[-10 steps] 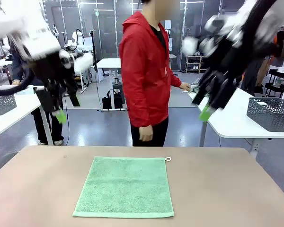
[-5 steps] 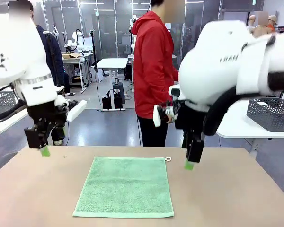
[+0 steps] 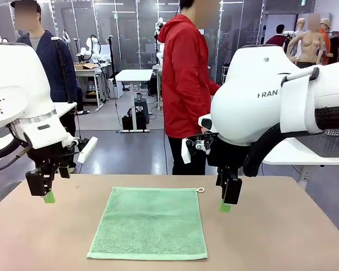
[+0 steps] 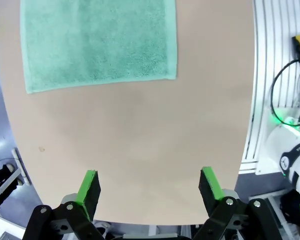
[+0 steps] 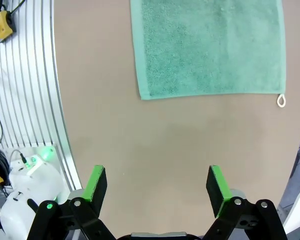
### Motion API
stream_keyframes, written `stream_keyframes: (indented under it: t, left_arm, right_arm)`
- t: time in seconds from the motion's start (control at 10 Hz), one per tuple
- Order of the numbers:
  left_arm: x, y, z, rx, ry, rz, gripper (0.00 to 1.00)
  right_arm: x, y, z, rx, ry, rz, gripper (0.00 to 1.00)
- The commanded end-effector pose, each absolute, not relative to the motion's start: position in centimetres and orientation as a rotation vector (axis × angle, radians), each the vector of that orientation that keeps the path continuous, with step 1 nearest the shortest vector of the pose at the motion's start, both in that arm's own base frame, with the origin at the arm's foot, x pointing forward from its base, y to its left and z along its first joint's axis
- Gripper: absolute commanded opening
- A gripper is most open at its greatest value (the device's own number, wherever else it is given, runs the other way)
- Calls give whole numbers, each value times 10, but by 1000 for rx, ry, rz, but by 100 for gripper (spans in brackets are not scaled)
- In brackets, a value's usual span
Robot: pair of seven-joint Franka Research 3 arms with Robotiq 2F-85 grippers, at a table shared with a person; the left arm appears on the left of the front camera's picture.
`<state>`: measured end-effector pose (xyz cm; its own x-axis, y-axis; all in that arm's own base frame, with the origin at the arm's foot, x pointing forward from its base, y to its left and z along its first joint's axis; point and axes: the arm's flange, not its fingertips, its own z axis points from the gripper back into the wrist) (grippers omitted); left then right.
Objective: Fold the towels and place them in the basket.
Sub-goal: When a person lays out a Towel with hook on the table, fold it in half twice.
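A mint green towel (image 3: 150,223) lies flat and unfolded in the middle of the brown table, its small white loop tag (image 3: 200,189) at the far right corner. My left gripper (image 3: 45,195) hangs open well above the table, left of the towel. My right gripper (image 3: 226,204) hangs open well above the table, right of the towel. In the left wrist view the towel (image 4: 97,42) lies ahead of the open gripper (image 4: 150,187), with bare table between. The right wrist view shows the towel (image 5: 210,45) and its tag (image 5: 281,101) beyond the open gripper (image 5: 157,192). A dark grey mesh basket (image 3: 334,141) sits on a white side table, mostly behind my right arm.
A person in a red jacket (image 3: 186,84) stands at the table's far edge, behind the towel. Another person (image 3: 51,62) stands far left by other tables. Bare brown table (image 3: 282,237) surrounds the towel on all sides.
Both arms have come down from high above but are still well over the table, one on each side of the towel. The towel has not moved. The person in red shifted slightly right.
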<state>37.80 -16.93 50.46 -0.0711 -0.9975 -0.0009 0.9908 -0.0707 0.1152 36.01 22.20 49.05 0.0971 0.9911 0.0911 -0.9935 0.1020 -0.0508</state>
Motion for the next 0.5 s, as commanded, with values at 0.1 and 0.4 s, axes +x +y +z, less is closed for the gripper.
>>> stream_keyframes:
  t: [0.1,0.4]
  left_arm:
    - [380,-170,511,88,-88,-1676,100]
    - [358,-186,496,184,-86,-1642,100]
  right_arm:
    - [359,223,490,15,-103,1467,100]
    - [346,232,485,7,-158,1509,100]
